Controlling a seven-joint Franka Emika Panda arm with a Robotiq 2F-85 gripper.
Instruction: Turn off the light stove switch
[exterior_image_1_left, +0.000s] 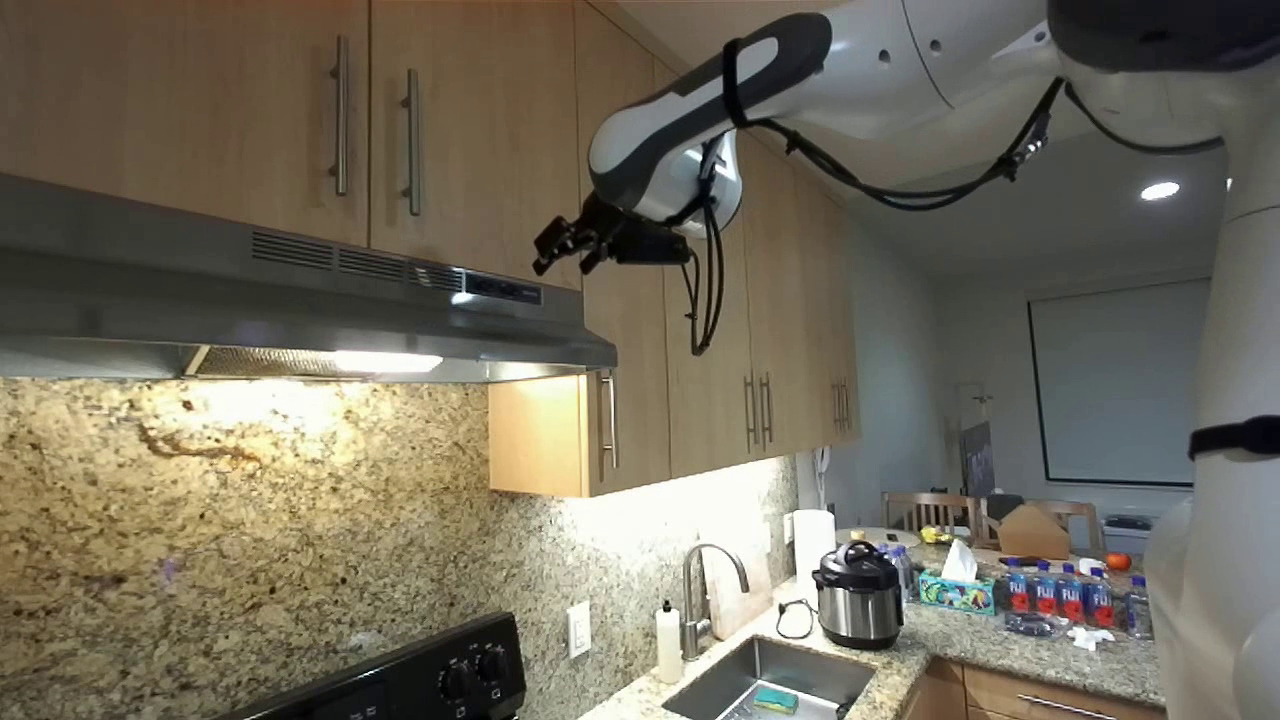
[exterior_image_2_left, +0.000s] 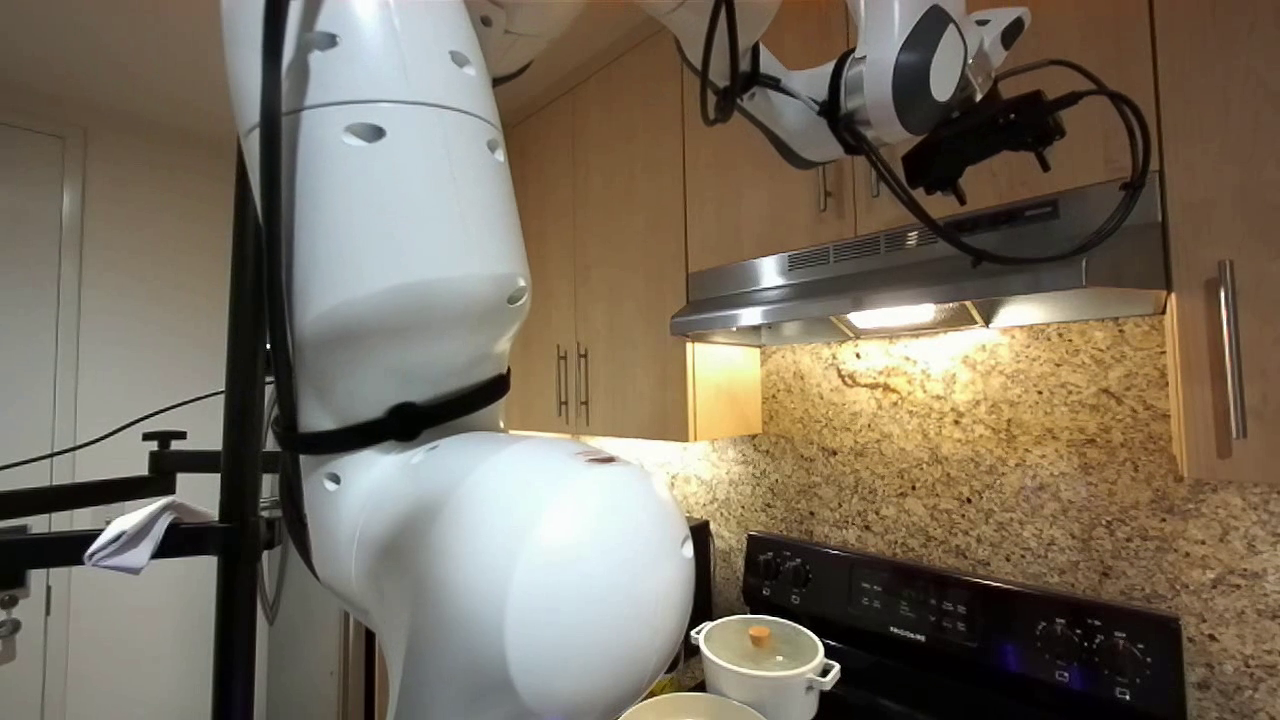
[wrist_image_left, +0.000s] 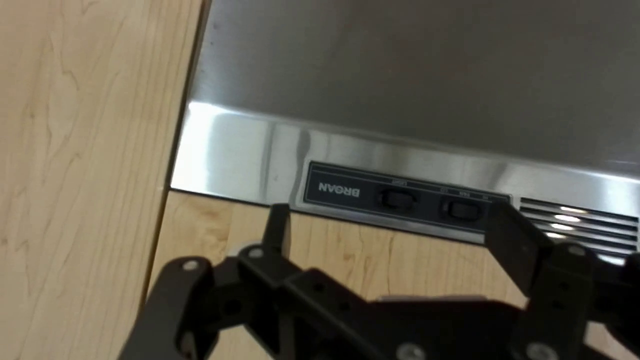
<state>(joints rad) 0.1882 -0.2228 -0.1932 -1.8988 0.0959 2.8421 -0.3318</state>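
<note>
We see the claw (wrist_image_left: 388, 210) spread wide and risk hitting the fan switch (wrist_image_left: 462, 210), just beside the light switch (wrist_image_left: 397, 200), if our aim drifts.

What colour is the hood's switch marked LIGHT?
The light switch is black, clearest in the wrist view.

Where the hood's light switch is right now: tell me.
In the wrist view, the light switch sits on the black control panel of the range hood, between the BROAN lettering at its left and the fan switch at its right.
</note>
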